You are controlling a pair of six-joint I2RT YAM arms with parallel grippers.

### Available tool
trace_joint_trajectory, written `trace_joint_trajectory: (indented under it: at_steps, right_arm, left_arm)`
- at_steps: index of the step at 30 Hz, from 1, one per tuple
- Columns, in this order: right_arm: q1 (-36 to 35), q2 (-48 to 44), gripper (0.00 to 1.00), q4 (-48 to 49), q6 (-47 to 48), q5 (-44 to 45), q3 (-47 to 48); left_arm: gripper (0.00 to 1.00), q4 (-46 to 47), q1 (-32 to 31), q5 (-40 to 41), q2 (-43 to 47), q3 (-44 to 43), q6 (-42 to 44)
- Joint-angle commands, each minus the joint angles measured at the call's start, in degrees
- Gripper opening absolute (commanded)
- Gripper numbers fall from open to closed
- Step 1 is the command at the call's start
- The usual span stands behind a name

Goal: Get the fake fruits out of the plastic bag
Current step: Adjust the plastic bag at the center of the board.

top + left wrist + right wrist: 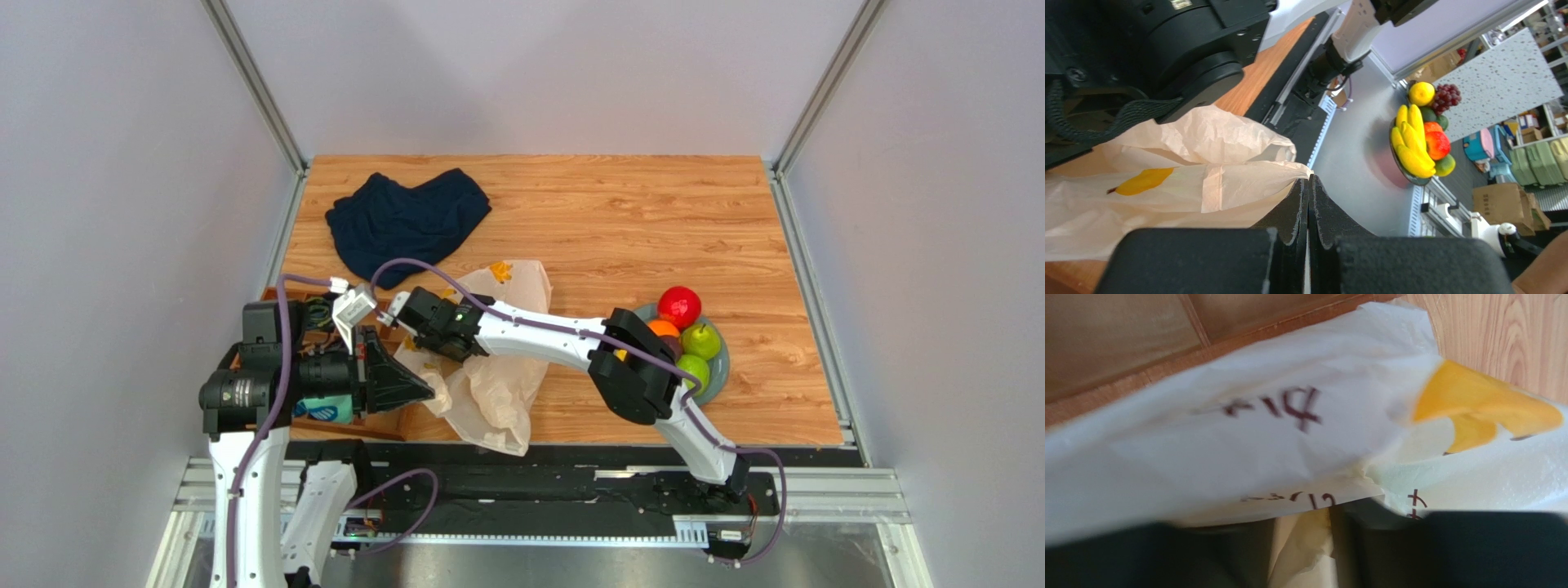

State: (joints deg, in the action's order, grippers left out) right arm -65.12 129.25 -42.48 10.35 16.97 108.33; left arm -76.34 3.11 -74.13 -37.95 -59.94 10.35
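Observation:
The cream-white plastic bag (497, 392) lies crumpled at the table's near left. My left gripper (417, 382) is at its left edge. In the left wrist view the left gripper (1309, 180) has its jaws pressed together, with the bag's (1198, 159) rim pinched at their tips. My right gripper (411, 312) reaches across to the bag's upper left. In the right wrist view the bag (1229, 435) drapes over the right gripper (1303, 517), whose jaws stand apart with loose film between them. A red apple (678, 304), an orange (664, 328) and two green apples (700, 339) sit in a grey bowl (719, 368). No fruit shows inside the bag.
A dark navy cloth (405, 221) lies at the back left. A wooden crate (313, 423) with a teal item stands under the left arm. The right arm's forearm (552, 337) spans the table from the bowl to the bag. Another fruit bowl (1416, 144) shows beyond the table rail.

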Motion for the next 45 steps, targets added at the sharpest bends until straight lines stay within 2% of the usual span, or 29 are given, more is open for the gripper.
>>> trace_joint_trajectory:
  at_steps: [1,2,6,9,12,13,15,19,23,25,30,35,39,41,43,45]
  right_arm:
    - [0.3,1.2,0.08,2.0,2.8,-0.7,-0.2]
    - [0.3,1.1,0.0,1.9,3.1,-0.8,-0.1]
    - [0.4,0.1,0.0,0.1,6.0,-2.7,0.8]
    - [1.7,-4.1,0.0,-4.1,5.3,-6.4,2.7]
    - [3.5,-11.4,0.0,-7.7,4.9,-13.4,2.2]
    - [4.0,-13.0,0.0,-9.7,5.4,-19.2,2.0]
    - [5.1,-17.9,0.0,-11.9,6.1,-24.8,0.5]
    - [6.3,-24.9,0.0,-12.4,9.9,-30.8,-4.5]
    - [7.9,-28.0,0.0,-13.2,12.5,-36.2,-7.6]
    - [8.4,-28.3,0.0,-13.4,12.5,-34.1,-8.2]
    - [11.4,-29.0,0.0,-11.3,8.7,-20.7,-7.0]
    - [12.7,-38.5,0.0,-10.4,10.7,-19.9,-6.5]
    - [12.5,-40.6,0.31,-8.2,9.9,-14.3,-11.9]
    - [12.5,-40.1,0.39,-9.3,9.4,-13.4,-11.7]
    - [12.5,-41.1,0.46,-10.2,10.7,-19.9,-9.3]
    - [12.5,-41.8,0.47,-12.4,12.7,-29.2,-7.2]
  left_arm:
    - [0.0,-2.5,0.0,-6.5,1.6,-0.6,-1.2]
    - [0.0,-1.7,0.0,-6.3,1.7,-0.4,-1.6]
    - [0.0,-1.1,0.0,-4.4,2.0,0.1,-2.4]
    - [0.0,0.8,0.0,0.6,3.1,1.5,-4.7]
    - [0.0,4.3,0.0,5.9,4.6,3.8,-7.7]
    - [0.0,4.8,0.0,7.8,4.9,4.0,-7.8]
    - [0.0,8.1,0.0,10.0,5.1,5.1,-10.0]
    - [0.0,15.5,0.0,12.0,3.6,6.8,-13.0]
    - [0.0,22.9,0.0,11.5,0.8,7.6,-17.1]
    - [0.0,25.5,0.0,11.5,-1.2,7.3,-18.2]
    - [0.0,25.3,0.0,10.8,-2.7,4.8,-17.9]
    - [0.0,19.5,0.0,7.0,-0.6,-1.7,-15.7]
    - [0.0,18.2,0.0,6.2,-0.4,-0.6,-14.4]
    - [0.0,19.8,0.0,6.4,-0.5,0.6,-15.8]
    - [0.0,22.9,0.0,6.4,-1.2,0.9,-18.3]
    - [0.0,25.2,0.0,6.3,-2.5,0.8,-20.0]
